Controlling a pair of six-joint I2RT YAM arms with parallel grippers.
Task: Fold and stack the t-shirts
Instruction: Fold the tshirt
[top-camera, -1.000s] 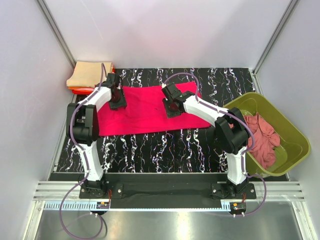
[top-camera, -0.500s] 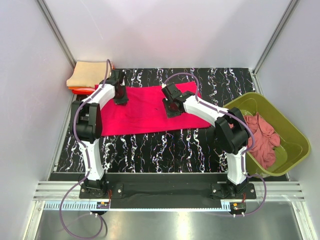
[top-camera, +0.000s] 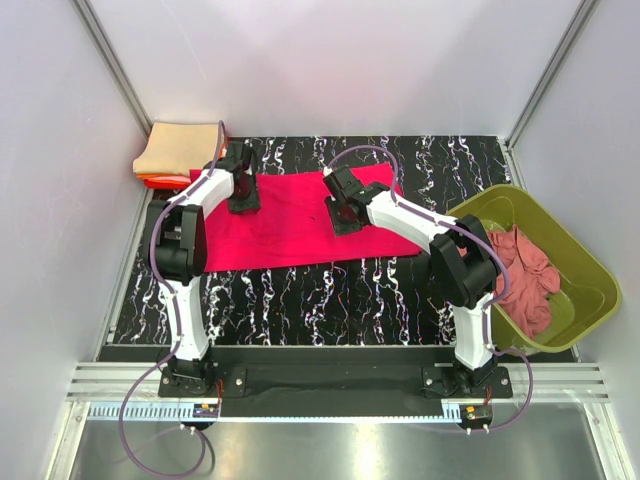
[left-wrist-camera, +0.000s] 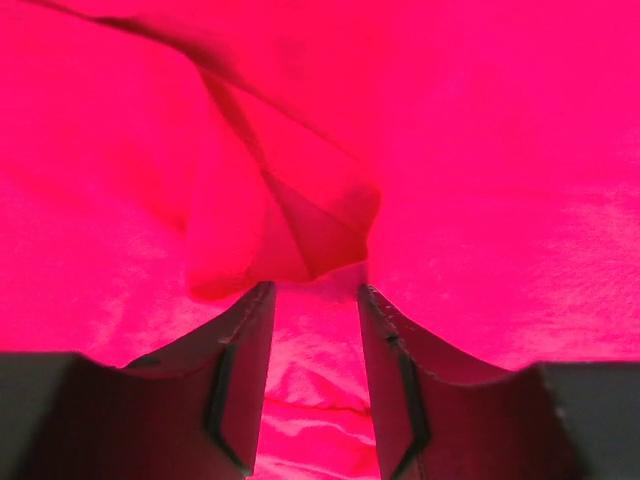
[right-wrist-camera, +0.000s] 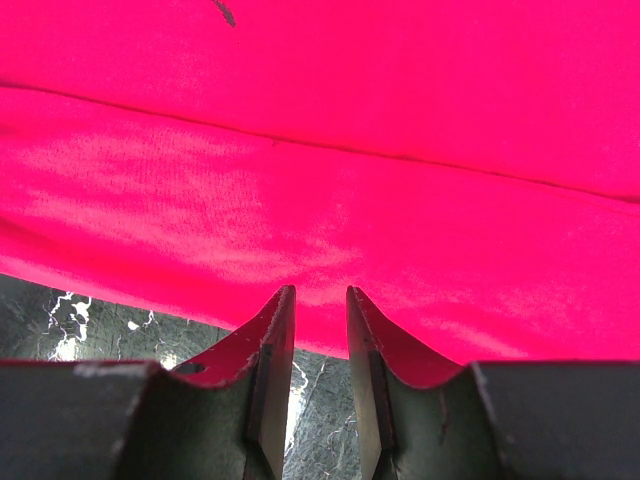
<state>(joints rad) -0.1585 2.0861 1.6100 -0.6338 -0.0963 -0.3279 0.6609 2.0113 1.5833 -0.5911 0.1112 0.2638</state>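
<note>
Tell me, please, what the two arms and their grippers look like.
Both the left arm and right arm have white links, bulky black joints and looping purple cables. The left gripper and right gripper carry flat, dark, tapering fingers.

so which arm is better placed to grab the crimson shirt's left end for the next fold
Left, probably. The left gripper sits at the left end of the crimson t-shirt, jaws apart, a raised pucker of cloth right at its tips. The right gripper is over the shirt's right part, farther away.
</note>
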